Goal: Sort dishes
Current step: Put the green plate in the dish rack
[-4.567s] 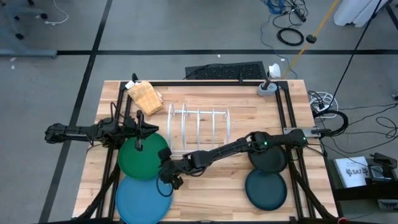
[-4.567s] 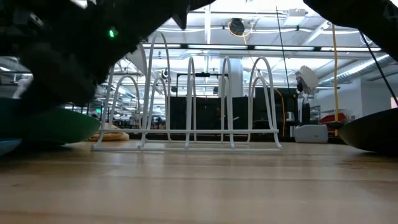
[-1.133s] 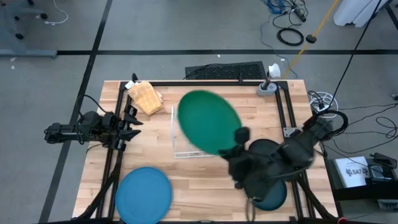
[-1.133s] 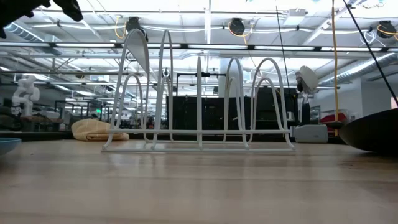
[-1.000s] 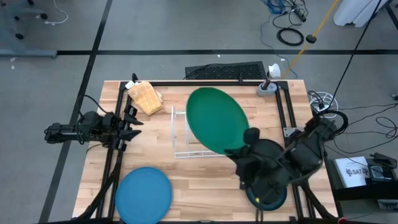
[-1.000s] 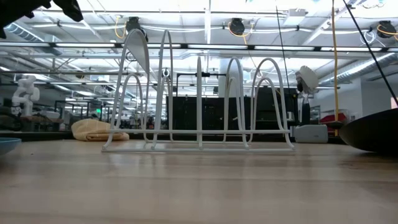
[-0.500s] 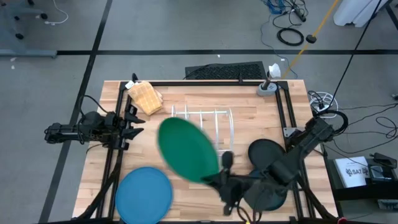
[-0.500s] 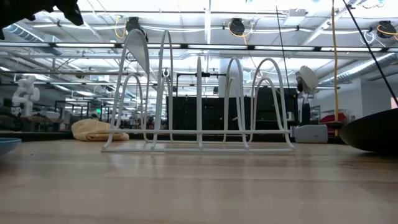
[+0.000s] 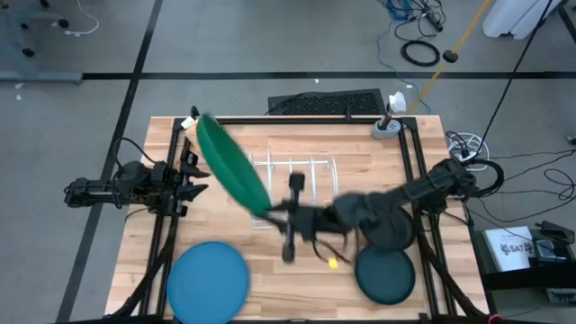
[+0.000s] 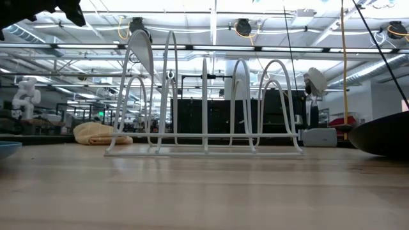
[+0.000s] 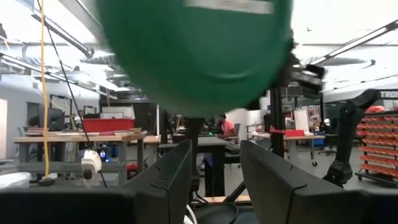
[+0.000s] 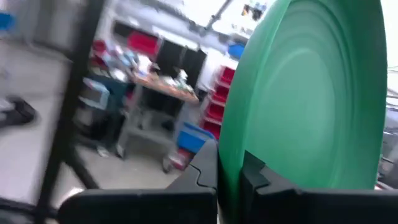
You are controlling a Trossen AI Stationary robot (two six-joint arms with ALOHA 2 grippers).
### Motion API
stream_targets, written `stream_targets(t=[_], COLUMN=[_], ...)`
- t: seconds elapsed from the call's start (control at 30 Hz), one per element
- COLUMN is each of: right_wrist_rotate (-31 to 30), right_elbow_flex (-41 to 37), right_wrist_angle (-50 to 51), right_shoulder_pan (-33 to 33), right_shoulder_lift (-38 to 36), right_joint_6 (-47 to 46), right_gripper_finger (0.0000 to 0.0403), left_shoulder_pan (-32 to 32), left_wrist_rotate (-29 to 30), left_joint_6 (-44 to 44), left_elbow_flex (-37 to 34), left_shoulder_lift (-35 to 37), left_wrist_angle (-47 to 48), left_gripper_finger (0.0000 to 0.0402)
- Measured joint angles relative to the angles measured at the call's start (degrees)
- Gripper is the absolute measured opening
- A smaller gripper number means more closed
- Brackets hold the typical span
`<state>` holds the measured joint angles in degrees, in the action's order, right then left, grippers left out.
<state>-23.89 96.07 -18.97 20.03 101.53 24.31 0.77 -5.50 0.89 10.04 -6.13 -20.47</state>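
The large green plate (image 9: 230,162) is up in the air over the left end of the white wire rack (image 9: 301,184), with my right gripper (image 9: 273,209) shut on it. It fills the top of the left wrist view (image 11: 193,56). The light-blue plate (image 9: 209,281) lies flat at the near left. The black plate (image 9: 389,227) and the dark-teal plate (image 9: 385,275) lie at the near right. My left gripper (image 11: 214,177) waits open at the table's left edge (image 9: 191,175), touching nothing. My right gripper pinches the green plate's rim (image 12: 231,163) between its two fingers (image 12: 208,171). The fingers reach roughly level from the table's right side. The plate is lifted clear and stands nearly on edge, rising from the fingers toward the far left (image 9: 263,203).
The rack (image 10: 204,102) stands mid-table with bare arches. A tan woven object (image 10: 96,133) lies at the far left, mostly hidden behind the green plate in the high view. Black frame rails (image 9: 409,153) border the wooden tabletop. Bare wood lies between the near plates.
My right gripper has swung the green plate from over the rack's right part toward the near edge, then to the table's left. The plate has tipped from facing up to nearly on edge. The hold has stayed shut.
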Motion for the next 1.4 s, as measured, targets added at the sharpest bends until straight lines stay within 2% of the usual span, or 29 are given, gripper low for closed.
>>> stream_targets(t=[0.1,0.23,0.3,0.4,0.53,0.63,0.73,0.8,0.97,1.07,1.23,1.4], right_wrist_rotate=[2.8,2.8,1.6,-2.5,-6.7,-7.6,-7.4,-7.8,-7.3,-7.4,-8.3,-17.1], right_elbow_flex=[0.0,0.0,-0.3,-5.9,-20.2,-32.2,-40.6,-42.7,-39.0,-33.5,-25.8,-20.6], right_wrist_angle=[2.8,7.0,9.9,8.7,-3.6,-19.0,-38.3,-46.4,-46.8,-47.9,-45.1,-32.8], right_shoulder_pan=[-4.5,-8.4,-9.7,-10.6,-9.2,-7.0,-5.6,-5.1,-3.5,-2.7,-1.4,-0.3], right_shoulder_lift=[-3.1,-8.5,-10.8,-15.0,-21.4,-24.1,-22.9,-19.9,-9.3,-4.7,-0.5,0.0], right_joint_6=[-1.3,-1.8,-2.7,-5.4,-7.9,-11.2,-17.2,-21.0,-27.5,-27.9,-23.2,-24.7], right_gripper_finger=[0.0002,0.0002,0.0002,0.0002,0.0002,0.0002,0.0002,0.0002,0.0002,0.0002,0.0002,0.0002], left_shoulder_pan=[0.0,0.0,0.0,0.0,0.0,0.0,0.0,0.0,0.0,0.0,0.0,0.0], left_wrist_rotate=[0.0,0.0,0.0,0.0,0.0,0.0,0.8,3.3,10.9,14.2,16.6,17.7], left_joint_6=[-0.2,-1.0,-1.8,-2.0,-3.1,-3.6,-3.5,-3.3,-1.7,-0.5,1.3,1.6], left_elbow_flex=[0.0,0.0,0.0,0.0,0.0,0.0,0.0,0.0,0.0,0.0,0.0,0.0], left_shoulder_lift=[0.0,0.0,0.0,0.0,0.0,0.0,0.0,0.0,0.0,0.0,0.0,0.0], left_wrist_angle=[0.1,1.0,2.2,4.6,7.8,8.6,9.4,9.5,10.3,10.6,10.5,10.4], left_gripper_finger=[0.0148,0.0148,0.0148,0.0148,0.0148,0.0148,0.0148,0.0148,0.0148,0.0148,0.0148,0.0148])
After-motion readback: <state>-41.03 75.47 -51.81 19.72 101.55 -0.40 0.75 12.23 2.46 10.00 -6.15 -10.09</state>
